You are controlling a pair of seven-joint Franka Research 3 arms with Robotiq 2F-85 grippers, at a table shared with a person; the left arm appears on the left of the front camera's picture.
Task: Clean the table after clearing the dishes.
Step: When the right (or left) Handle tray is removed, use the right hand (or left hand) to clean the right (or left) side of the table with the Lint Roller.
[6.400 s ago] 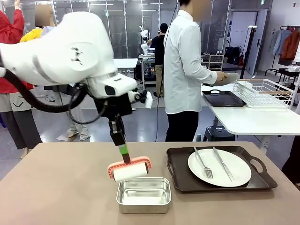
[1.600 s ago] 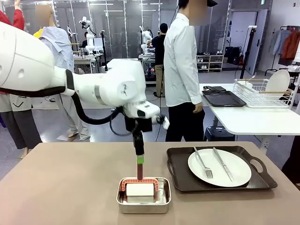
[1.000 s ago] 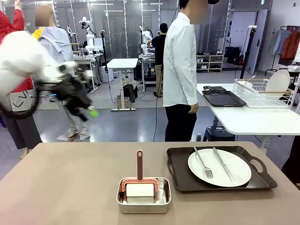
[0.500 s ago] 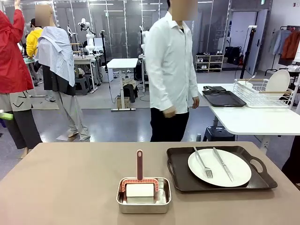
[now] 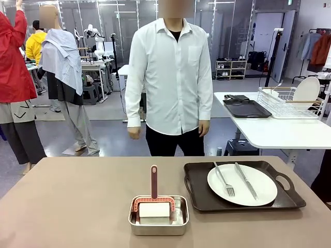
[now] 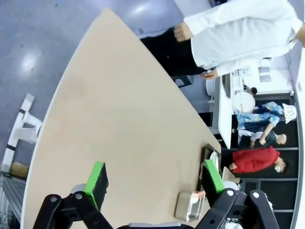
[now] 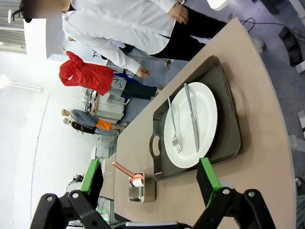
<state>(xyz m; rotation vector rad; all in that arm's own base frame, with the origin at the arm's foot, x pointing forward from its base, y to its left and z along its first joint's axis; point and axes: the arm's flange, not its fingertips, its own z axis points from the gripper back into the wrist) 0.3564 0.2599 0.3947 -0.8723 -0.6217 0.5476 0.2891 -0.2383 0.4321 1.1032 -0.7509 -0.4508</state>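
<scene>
On the brown table (image 5: pixel 77 206) a dark handled tray (image 5: pixel 196 199) carries a white plate (image 5: pixel 261 188) with a fork (image 5: pixel 224 182) and a knife (image 5: pixel 246 181). A red-handled cleaning roller (image 5: pixel 154 205) rests in a small steel pan (image 5: pixel 178 226) left of the tray. My left gripper (image 6: pixel 155 176) hangs open above the table (image 6: pixel 119 119), holding nothing. Open too is my right gripper (image 7: pixel 149 175), off to the side of the plate (image 7: pixel 207 119) and tray (image 7: pixel 228 119). A person in a white shirt (image 5: pixel 173 72) stands at the far edge, facing the table with hands down.
A white side table (image 5: pixel 274 129) at the right rear holds a wire rack (image 5: pixel 289 103) with a white plate (image 5: pixel 306 89) standing in it, and a dark tray (image 5: pixel 246 108). Other people stand behind at the left.
My left arm set the roller in the steel pan, let go and swung out of the front view. The person turned from the side table and now faces the brown table.
</scene>
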